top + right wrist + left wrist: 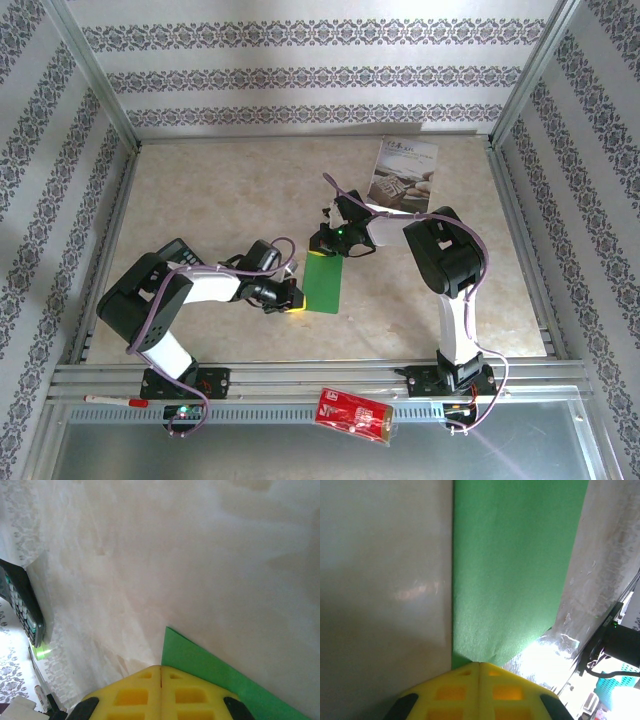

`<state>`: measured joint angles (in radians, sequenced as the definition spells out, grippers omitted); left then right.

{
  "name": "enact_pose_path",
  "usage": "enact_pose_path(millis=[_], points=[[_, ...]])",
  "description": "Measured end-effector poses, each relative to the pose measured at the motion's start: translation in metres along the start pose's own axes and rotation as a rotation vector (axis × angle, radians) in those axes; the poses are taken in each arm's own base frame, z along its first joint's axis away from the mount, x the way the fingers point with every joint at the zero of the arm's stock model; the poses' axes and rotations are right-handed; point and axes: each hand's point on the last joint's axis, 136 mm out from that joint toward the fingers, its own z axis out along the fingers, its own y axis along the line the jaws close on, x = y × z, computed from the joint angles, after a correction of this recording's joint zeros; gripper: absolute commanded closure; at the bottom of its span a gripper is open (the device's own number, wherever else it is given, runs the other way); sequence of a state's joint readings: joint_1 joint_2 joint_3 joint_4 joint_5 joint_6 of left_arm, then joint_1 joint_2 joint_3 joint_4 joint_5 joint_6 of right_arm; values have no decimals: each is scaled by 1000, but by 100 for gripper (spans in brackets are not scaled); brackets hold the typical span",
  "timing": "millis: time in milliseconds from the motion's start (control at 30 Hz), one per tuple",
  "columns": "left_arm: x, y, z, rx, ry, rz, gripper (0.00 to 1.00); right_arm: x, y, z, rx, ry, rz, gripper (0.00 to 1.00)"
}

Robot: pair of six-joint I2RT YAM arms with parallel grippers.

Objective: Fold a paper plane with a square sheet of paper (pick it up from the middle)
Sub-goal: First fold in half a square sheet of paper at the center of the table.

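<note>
1. Beige marbled tabletop [220, 190], patterned wallpaper on the walls all round.
2. Flat mid-table sits the bright green paper sheet [325, 283], between the 2 arms.
3. Yellow-tipped left gripper [479, 666]: jaws pressed together, tips at the sheet's near edge.
4. Same for the right gripper [161, 668], jaws together at the sheet's far corner.

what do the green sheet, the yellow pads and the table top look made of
The green sheet looks like thin matte paper, with a faint fibrous grain, lying flat. The yellow pads are probably moulded plastic or rubber, smooth, with square pockets. The table top is a beige marbled surface with soft glare, maybe laminate or stone-look vinyl; I can't tell which.
</note>
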<state>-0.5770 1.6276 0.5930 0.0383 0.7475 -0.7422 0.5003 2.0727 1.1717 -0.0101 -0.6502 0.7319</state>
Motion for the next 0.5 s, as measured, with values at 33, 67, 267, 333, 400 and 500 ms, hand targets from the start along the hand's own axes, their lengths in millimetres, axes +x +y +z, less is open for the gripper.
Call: enact_pose_path(millis=[33, 67, 267, 333, 400, 500], points=[[2, 0, 0, 4, 4, 0, 100, 0, 0, 0, -1, 1, -3, 100], [4, 0, -1, 6, 9, -2, 100, 0, 0, 0, -1, 1, -4, 100], [36, -4, -8, 12, 91, -35, 88, 1, 2, 0, 0, 19, -46, 100], [34, -17, -19, 39, 64, -20, 82, 2, 3, -1, -1, 34, -86, 100], [24, -30, -33, 68, 4, -2, 76, 4, 3, -1, 4, 50, -123, 100], [4, -44, -55, 79, -123, 22, 72, 11, 2, -4, -1, 86, -159, 100]])
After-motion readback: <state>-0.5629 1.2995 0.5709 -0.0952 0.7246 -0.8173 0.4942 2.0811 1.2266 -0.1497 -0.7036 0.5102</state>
